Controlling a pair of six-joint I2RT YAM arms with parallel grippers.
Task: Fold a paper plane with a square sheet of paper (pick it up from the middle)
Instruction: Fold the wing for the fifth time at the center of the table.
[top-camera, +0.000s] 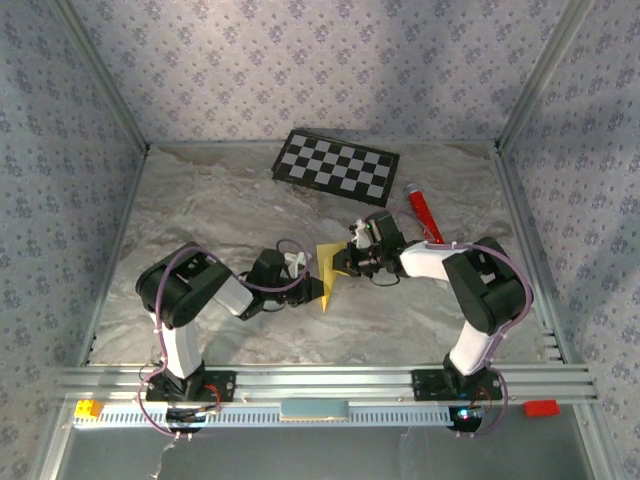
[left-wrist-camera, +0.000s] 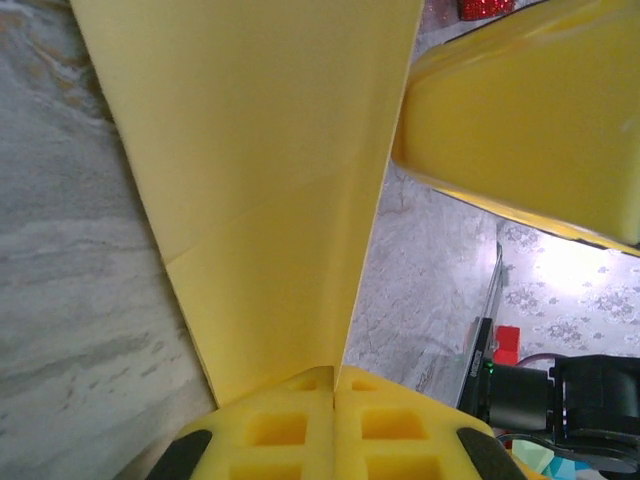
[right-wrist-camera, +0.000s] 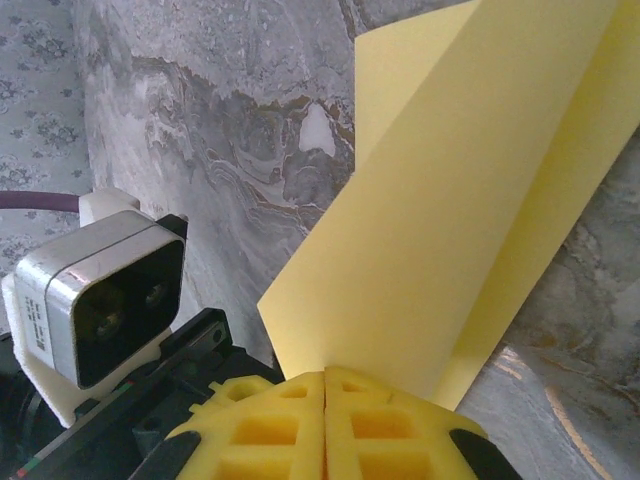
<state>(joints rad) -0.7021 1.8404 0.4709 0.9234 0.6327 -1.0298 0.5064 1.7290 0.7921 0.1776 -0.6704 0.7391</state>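
The square sheet of paper (top-camera: 328, 262), pale yellow and folded into a tapering shape with lengthwise creases, is held up off the table between both arms. At its lower end my left gripper (top-camera: 318, 290) is shut on it. In the left wrist view the paper (left-wrist-camera: 270, 180) rises from the pressed-together fingertips of that gripper (left-wrist-camera: 334, 375). My right gripper (top-camera: 346, 262) is shut on the paper's right edge. The right wrist view has the folded layers (right-wrist-camera: 450, 220) coming out of its shut jaws (right-wrist-camera: 325, 378). No finished paper plane is seen.
A black-and-white checkerboard panel (top-camera: 336, 164) lies at the back. A red tube (top-camera: 422, 212) lies right of the right gripper. The marbled tabletop (top-camera: 200, 210) is fenced by metal posts and patterned walls. The left wrist camera (right-wrist-camera: 100, 300) sits close beside the right gripper.
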